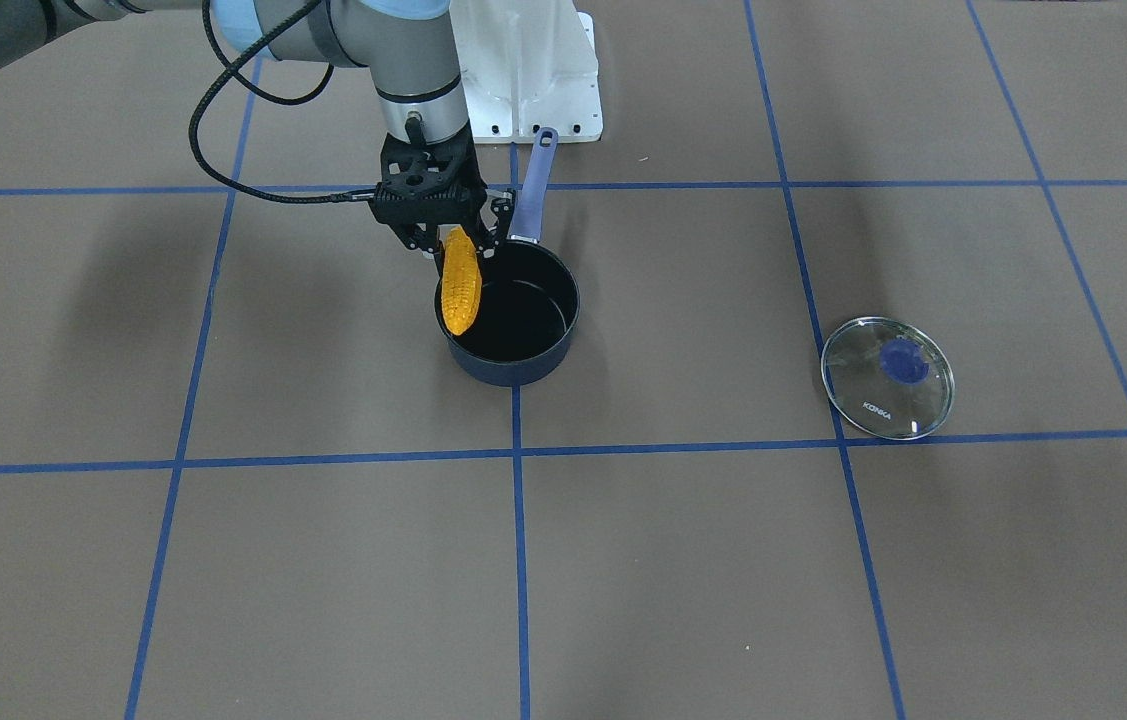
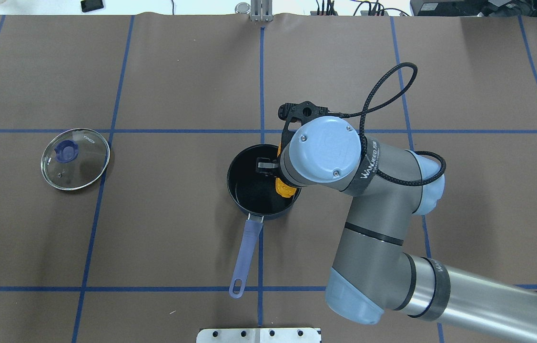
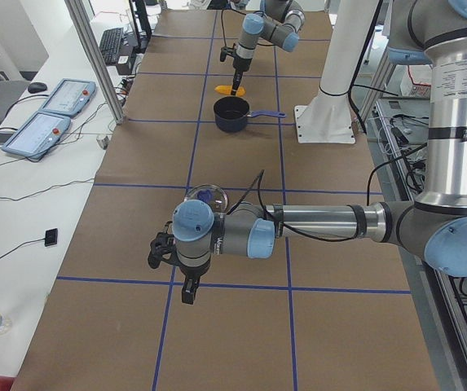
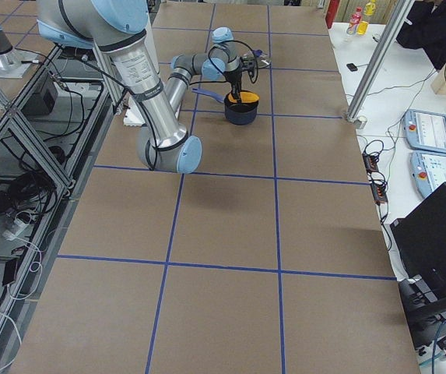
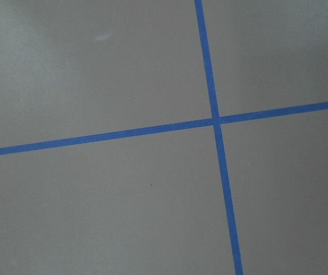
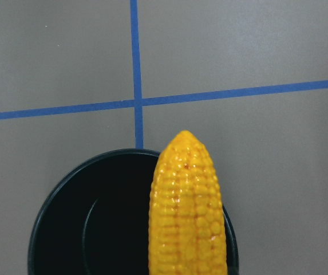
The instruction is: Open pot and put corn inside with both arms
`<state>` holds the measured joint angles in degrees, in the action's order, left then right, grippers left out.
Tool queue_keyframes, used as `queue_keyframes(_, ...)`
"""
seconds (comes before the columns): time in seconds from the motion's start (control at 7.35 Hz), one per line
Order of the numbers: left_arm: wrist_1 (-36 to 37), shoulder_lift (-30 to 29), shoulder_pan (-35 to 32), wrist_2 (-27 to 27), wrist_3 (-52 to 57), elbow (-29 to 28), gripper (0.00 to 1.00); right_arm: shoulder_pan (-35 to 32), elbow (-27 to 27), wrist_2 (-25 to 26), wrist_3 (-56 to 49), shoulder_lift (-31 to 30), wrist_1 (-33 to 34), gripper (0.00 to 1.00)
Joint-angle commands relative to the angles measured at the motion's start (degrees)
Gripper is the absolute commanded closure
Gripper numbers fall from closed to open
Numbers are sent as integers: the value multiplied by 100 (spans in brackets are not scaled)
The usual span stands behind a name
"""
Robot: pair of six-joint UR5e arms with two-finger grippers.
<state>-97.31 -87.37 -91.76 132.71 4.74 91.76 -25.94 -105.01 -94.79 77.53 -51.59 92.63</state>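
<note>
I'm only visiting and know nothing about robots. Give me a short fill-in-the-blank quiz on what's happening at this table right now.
1. The right gripper grips the corn around its middle, and the tapered tip points ____.
2. The pot stands open: its glass ____ lies flat on the table, well off to one side.
3. The knob on that glass piece is coloured ____.

Missing words: sideways; lid; blue.
</note>
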Motion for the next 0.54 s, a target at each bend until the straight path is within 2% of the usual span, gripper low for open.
queue_keyframes(0.0,-16,18,0,0,1,-27,1,106,400,83,139,297,-8,100)
queue_keyframes(0.14,-24,35,0,0,1,-27,1,167,437,93,139,369,-8,100)
queue_keyframes(0.27,-25,44,9,0,1,-27,1,194,585,154,104,482,-17,94)
queue_keyframes(0.41,-25,44,9,9,1,-27,1,194,656,163,69,553,-25,54)
